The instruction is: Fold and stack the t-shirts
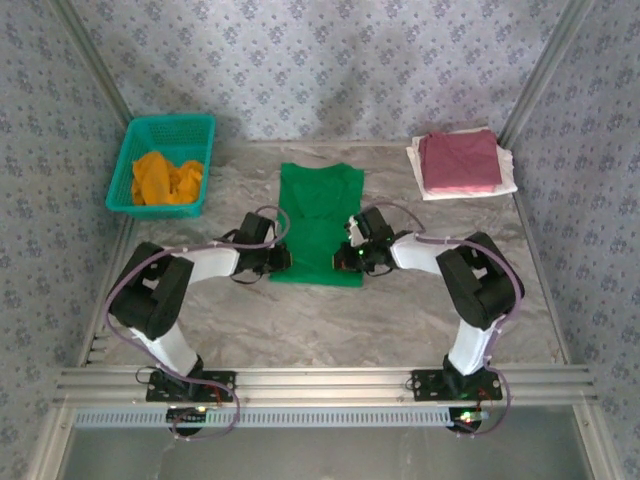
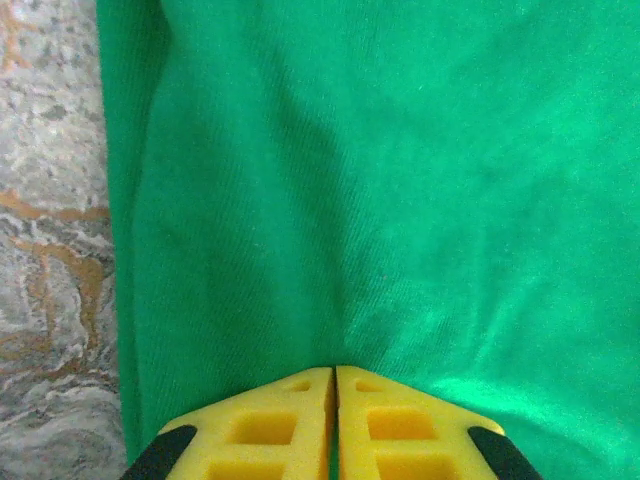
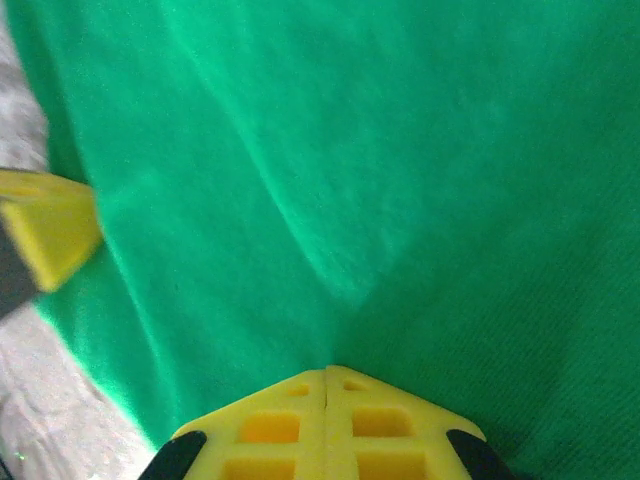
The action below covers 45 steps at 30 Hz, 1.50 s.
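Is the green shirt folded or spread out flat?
Partly folded: the green shirt lies as a long strip, no sleeves sticking out, length not doubled.

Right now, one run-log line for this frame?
green t-shirt: laid on table; left tool: slightly open over it; right tool: shut on it; orange t-shirt: in basket

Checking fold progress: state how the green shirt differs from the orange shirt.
The green shirt lies flat on the table; the orange shirt sits crumpled in the basket. The right pincer pinches the green shirt's near end; nothing grips the orange shirt. Both are plain cloth.
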{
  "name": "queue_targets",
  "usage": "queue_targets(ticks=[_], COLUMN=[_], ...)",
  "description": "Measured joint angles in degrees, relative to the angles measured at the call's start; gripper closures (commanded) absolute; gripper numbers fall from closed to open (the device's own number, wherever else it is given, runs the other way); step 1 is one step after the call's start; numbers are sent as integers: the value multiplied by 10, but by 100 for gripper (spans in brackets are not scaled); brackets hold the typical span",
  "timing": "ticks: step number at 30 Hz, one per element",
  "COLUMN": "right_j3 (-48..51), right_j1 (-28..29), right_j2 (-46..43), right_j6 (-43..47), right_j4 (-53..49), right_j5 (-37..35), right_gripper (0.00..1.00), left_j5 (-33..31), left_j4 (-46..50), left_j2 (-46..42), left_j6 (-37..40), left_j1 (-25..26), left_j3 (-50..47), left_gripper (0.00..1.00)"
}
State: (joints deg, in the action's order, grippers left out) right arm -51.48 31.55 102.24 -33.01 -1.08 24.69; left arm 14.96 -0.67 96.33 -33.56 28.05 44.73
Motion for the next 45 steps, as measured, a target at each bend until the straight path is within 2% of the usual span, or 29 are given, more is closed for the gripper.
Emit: queue_targets(ticks=[8, 15, 21, 23, 24, 25, 27, 29, 34, 40, 45], right_j3=[75, 164, 151, 124, 108, 96, 79, 71, 79, 96, 100], right_j1=[-1, -5, 1, 1, 2, 3, 4, 4, 4, 3, 3], right_j2=[-27, -113, -143, -146, -150, -157, -176, -188, -186, -143, -104], right_j6=[-26, -52, -56, -51, -50, -49, -48, -40, -30, -27, -27], right_j4=[94, 86, 14, -14, -25, -31, -39, -41, -47, -47, -45], right_j5=[6, 9, 6, 6, 5, 2, -3, -5, -9, -14, -19], right_gripper=[100, 100, 100, 100, 100, 100, 100, 100, 100, 100, 100], left_j5=[-15, -47, -89, -96, -100, -101, -98, -83, -52, -9, 14], left_j4=[-44, 32, 129, 157, 165, 167, 163, 146, 132, 137, 113], left_j2=[-10, -97, -162, -175, -186, -202, -247, -295, -355, -346, -298], left_j6=[-40, -91, -97, -92, -91, -93, -97, -109, -142, -174, -189], left_j1=[37, 108, 106, 102, 99, 97, 86, 66, 34, 35, 47], left_j3=[-27, -79, -67, -38, -23, -14, -11, -28, -114, -176, -181], left_gripper=[95, 92, 68, 64, 54, 50, 49, 43, 43, 44, 46])
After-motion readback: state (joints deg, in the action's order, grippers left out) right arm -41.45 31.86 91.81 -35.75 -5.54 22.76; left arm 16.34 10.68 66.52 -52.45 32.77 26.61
